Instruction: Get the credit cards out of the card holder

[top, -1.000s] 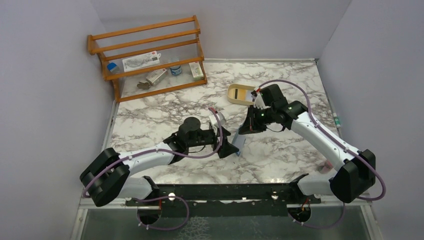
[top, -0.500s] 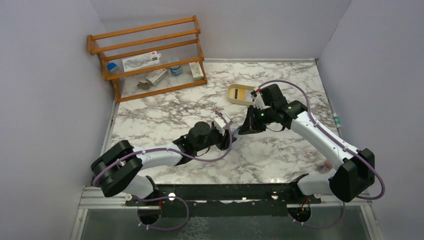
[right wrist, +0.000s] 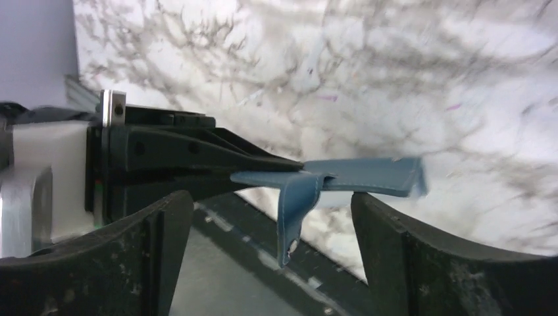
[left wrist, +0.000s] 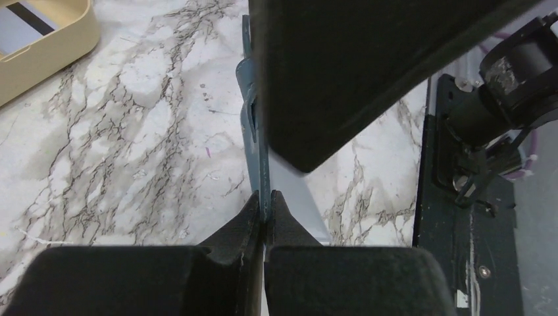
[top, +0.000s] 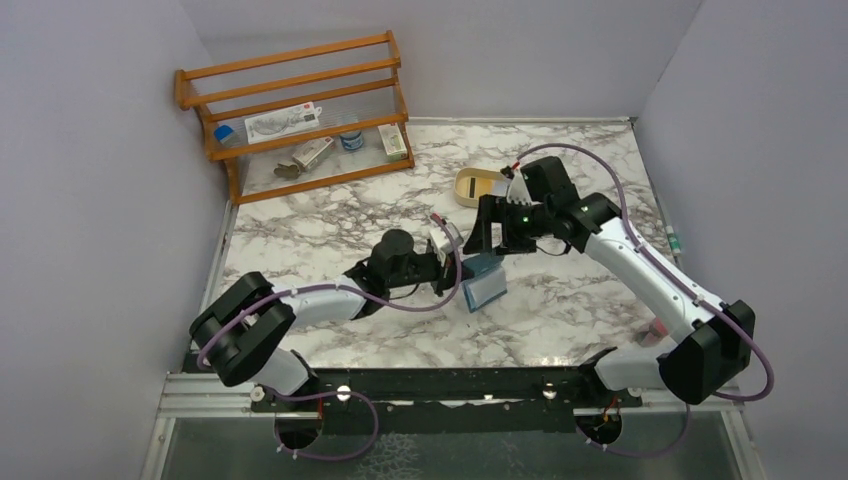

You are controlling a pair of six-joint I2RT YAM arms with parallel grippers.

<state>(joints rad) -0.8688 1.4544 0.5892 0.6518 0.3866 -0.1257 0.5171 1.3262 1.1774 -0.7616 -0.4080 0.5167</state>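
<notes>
The teal-blue card holder point(top: 483, 267) hangs just above the marble, in front of centre. My left gripper point(top: 462, 272) is shut on its thin edge point(left wrist: 264, 201). The holder's pale pocket side shows on its near side, also visible as a pale sheet point(left wrist: 299, 187) in the left wrist view. My right gripper point(top: 492, 240) stands open over the holder. In the right wrist view the right gripper point(right wrist: 273, 243) has its fingers on either side of the holder point(right wrist: 368, 176), whose snap tab point(right wrist: 293, 217) dangles between them untouched.
A tan tray point(top: 470, 188) lies behind the right gripper, holding a white card with a black stripe point(left wrist: 23, 18). A wooden rack point(top: 300, 110) with small items stands at the back left. The black base rail point(top: 440, 382) runs along the near edge.
My left gripper moved right to the holder and shut on its edge. My right gripper, shut on it before, let go and opened. The holder now lies flatter, with its pale pocket side showing.
</notes>
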